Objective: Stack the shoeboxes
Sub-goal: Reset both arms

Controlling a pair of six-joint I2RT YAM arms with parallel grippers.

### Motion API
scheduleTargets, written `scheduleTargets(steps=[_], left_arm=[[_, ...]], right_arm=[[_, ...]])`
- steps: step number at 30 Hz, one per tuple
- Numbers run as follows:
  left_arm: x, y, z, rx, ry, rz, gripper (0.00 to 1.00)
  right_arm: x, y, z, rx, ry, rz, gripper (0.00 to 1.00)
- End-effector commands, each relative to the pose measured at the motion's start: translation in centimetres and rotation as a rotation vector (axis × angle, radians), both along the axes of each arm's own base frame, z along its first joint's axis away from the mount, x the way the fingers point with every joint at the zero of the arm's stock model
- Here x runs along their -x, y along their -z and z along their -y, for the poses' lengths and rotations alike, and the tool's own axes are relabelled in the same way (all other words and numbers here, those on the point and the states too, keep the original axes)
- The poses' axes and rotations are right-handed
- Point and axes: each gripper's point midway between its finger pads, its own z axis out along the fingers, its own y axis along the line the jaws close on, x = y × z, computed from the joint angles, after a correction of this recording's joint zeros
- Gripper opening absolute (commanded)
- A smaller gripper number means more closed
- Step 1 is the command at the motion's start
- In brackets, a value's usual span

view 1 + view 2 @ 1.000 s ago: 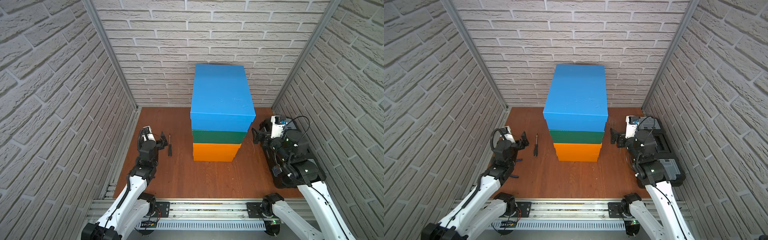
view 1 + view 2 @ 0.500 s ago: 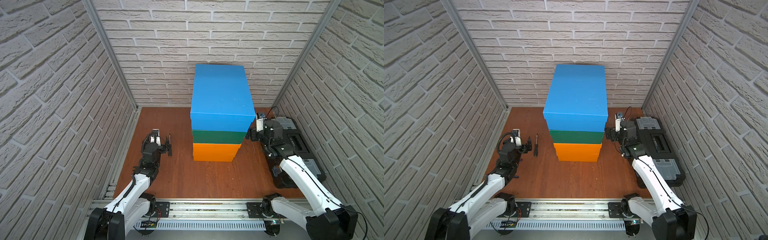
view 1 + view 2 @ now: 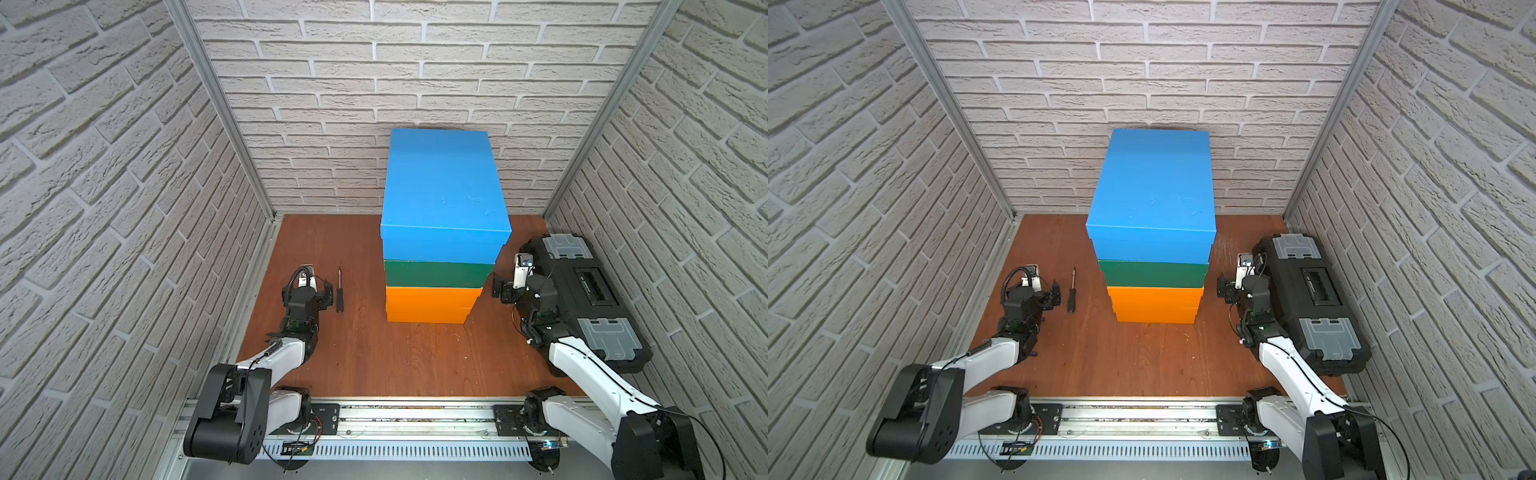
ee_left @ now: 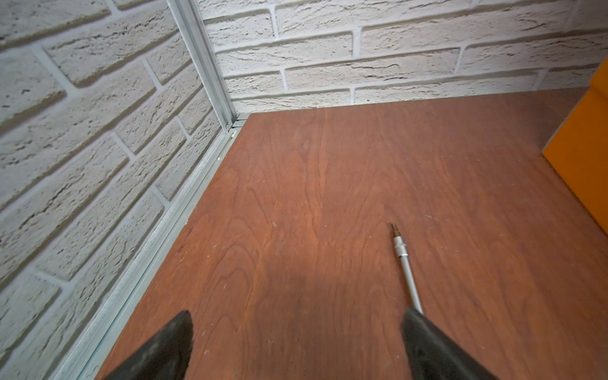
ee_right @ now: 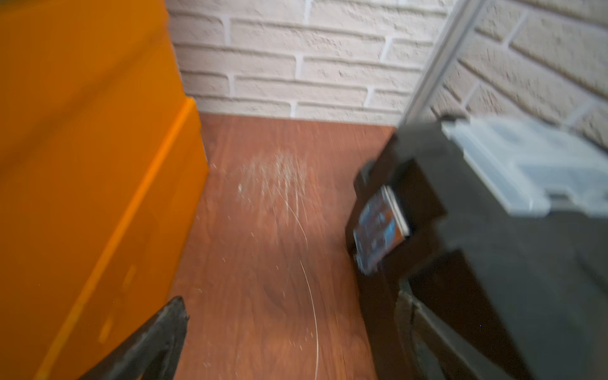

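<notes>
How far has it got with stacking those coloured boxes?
It looks finished: the blue box sits on the green box, with the orange boxes below. Nothing is in hand: the left gripper and right gripper are open and empty beside the stack. No loose shoebox is visible, so nothing seems left.

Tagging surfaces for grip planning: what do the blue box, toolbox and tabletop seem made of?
Blue box: probably cardboard, matte; flat colour, faint scuffs, no glare. Toolbox: black moulded plastic, grey translucent lid panels. Tabletop: reddish wood or wood-look laminate; visible grain, pale scratches.
</notes>
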Motion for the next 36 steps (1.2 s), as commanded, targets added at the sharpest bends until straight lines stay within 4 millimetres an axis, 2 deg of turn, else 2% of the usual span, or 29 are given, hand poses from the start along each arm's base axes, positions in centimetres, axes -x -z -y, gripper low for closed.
scheduleTargets(steps=[1, 7, 9, 13, 15, 18, 19, 24, 28, 36], left_arm=[[-0.8, -1.2, -0.8, 0.012, -0.008, 0.093, 0.98], [-2.2, -0.8, -1.8, 0.021, -0.005, 0.106, 0.98], [-2.6, -0.2, -2.4, 0.041, -0.009, 0.118, 0.98], [-2.7, 1.4, -3.4, 0.083, -0.028, 0.158, 0.98], [-2.4, 1.9, -3.5, 0.104, -0.021, 0.125, 0.98], [-3.6, 2.3, -3.1, 0.125, 0.021, 0.088, 0.98], [-3.8, 2.4, -2.8, 0.127, 0.041, 0.068, 0.98], [-4.4, 2.5, -2.6, 0.132, 0.054, 0.045, 0.98], [-4.8, 2.7, -2.8, 0.120, 0.036, 0.015, 0.98], [-4.8, 2.7, -2.7, 0.109, 0.037, 0.011, 0.98]], right_arm=[[0.0, -0.6, 2.1, -0.007, 0.122, 0.110, 1.00], [-0.5, 3.2, 3.2, -0.017, 0.174, 0.044, 1.00], [-1.3, 3.3, 3.4, -0.027, 0.188, 0.032, 1.00], [-3.3, 3.5, 2.4, -0.048, 0.109, 0.032, 1.00], [-4.2, 3.8, 1.9, -0.031, 0.065, 0.015, 1.00], [-5.0, 5.2, 2.6, -0.049, 0.085, 0.030, 1.00], [-5.3, 5.4, 2.3, -0.041, 0.060, 0.032, 1.00], [-5.3, 5.7, 1.9, -0.057, 0.028, 0.017, 1.00], [-5.5, 6.4, -0.4, -0.036, -0.104, 0.011, 1.00], [-5.7, 6.4, -0.5, -0.043, -0.120, 0.008, 1.00]])
